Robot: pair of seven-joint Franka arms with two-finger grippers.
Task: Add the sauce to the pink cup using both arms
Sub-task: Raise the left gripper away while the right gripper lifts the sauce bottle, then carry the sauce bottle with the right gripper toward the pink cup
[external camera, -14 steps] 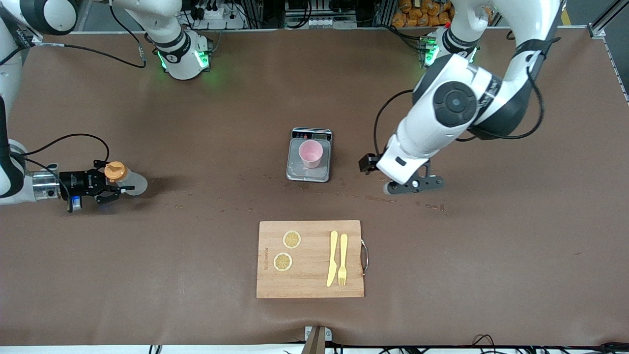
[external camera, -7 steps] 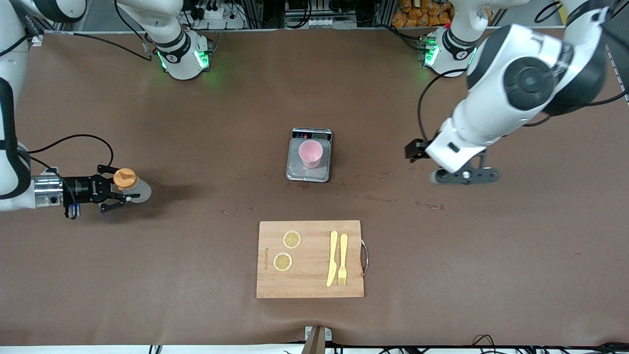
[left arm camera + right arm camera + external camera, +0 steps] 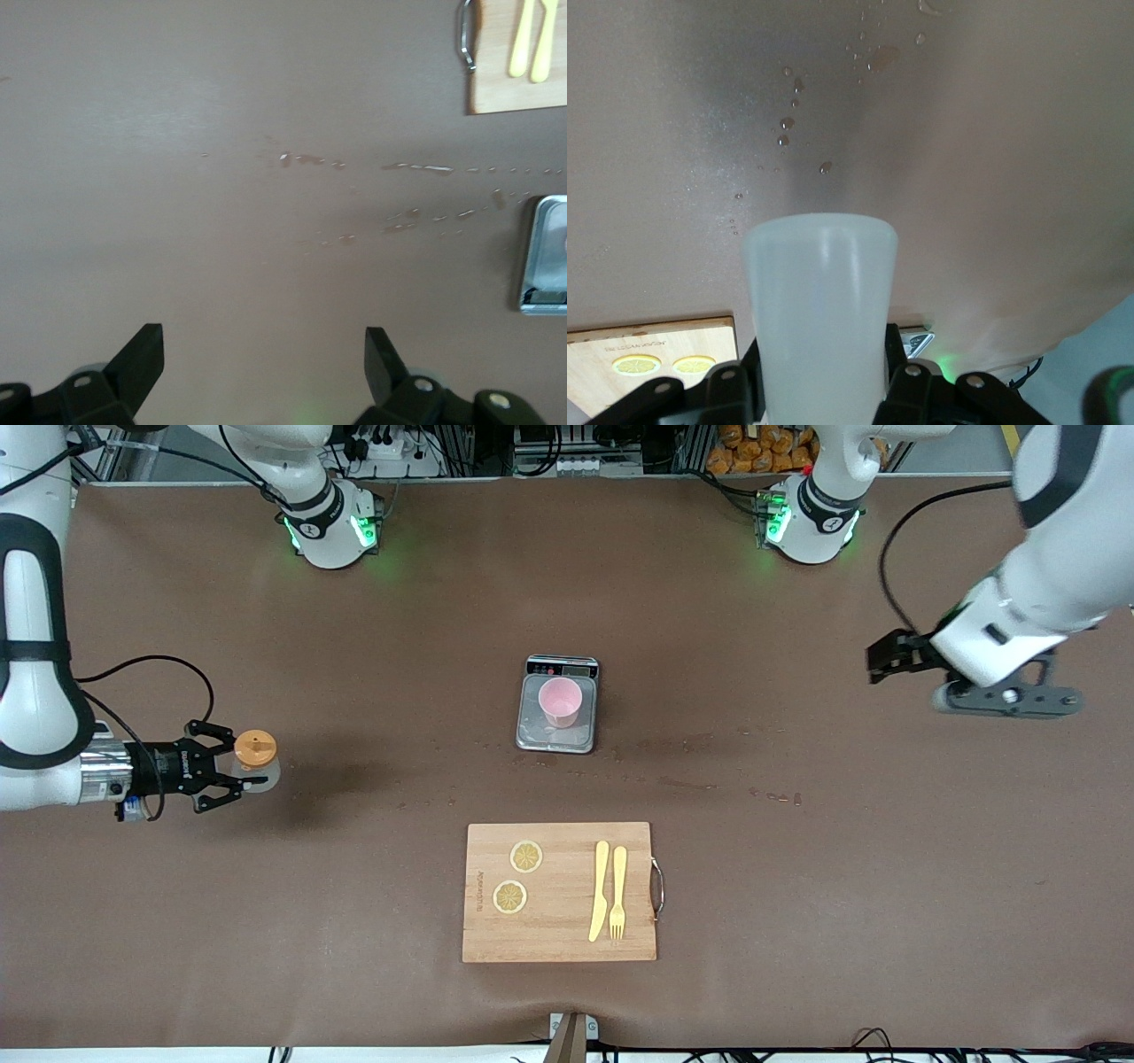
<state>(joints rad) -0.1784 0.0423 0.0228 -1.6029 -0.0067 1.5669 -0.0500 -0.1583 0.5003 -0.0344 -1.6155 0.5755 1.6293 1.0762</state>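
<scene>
The sauce bottle [image 3: 257,760], translucent white with an orange cap, is near the right arm's end of the table, with my right gripper [image 3: 232,774] shut on its body. The right wrist view shows the pale bottle [image 3: 820,301] filling the gap between the black fingers [image 3: 908,381]. The pink cup [image 3: 560,701] stands upright on a small scale [image 3: 555,737] at mid-table, well apart from the bottle. Over bare table near the left arm's end, my left gripper [image 3: 1005,700] is open; its wrist view shows wide-apart fingertips [image 3: 146,350] with nothing between them.
A wooden cutting board [image 3: 560,892] lies nearer the front camera than the scale. It carries two lemon slices [image 3: 526,856], a yellow knife [image 3: 600,890] and a fork [image 3: 617,893]. Small droplets [image 3: 682,783] dot the table between scale and board.
The left arm has swung away from the scale toward its own end of the table. The right gripper has shifted the bottle slightly toward mid-table and brought it more upright.
</scene>
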